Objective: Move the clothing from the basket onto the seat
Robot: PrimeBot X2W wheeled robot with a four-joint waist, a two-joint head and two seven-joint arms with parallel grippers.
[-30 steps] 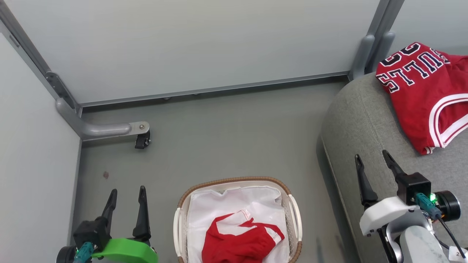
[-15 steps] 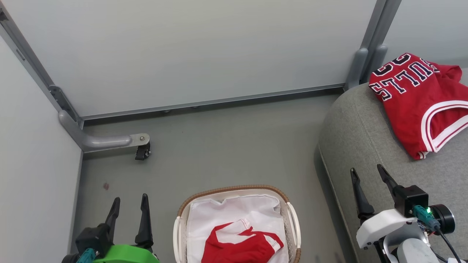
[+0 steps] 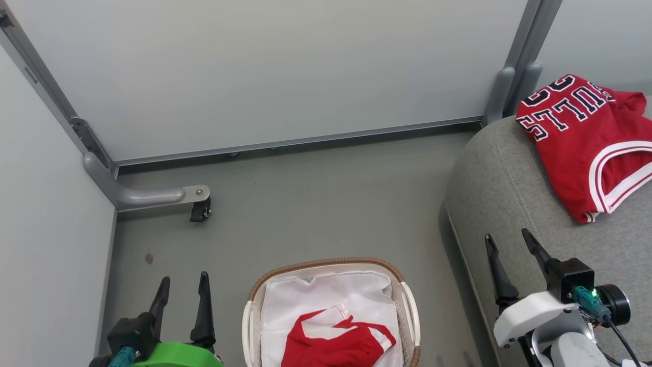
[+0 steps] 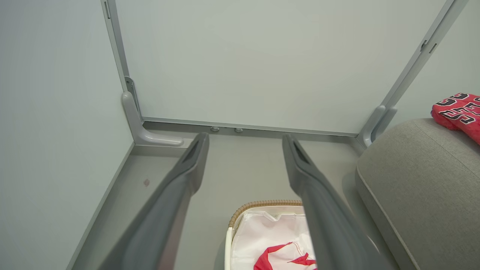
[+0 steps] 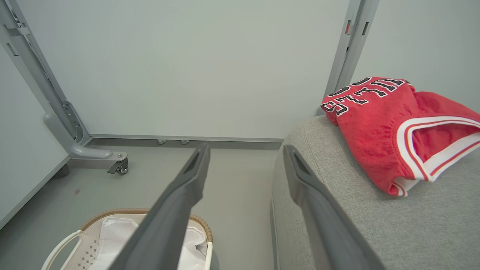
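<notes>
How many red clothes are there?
2. A red BULLS jersey lies on the grey fabric sofa seat; red white-trimmed shorts sit in the white plastic basket. More may hide beneath.

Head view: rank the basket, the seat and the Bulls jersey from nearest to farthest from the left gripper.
1. The basket, just to the right of the left gripper.
2. The seat, further right, beyond the basket.
3. The jersey, lying on the seat at the upper right, farthest away.
</notes>
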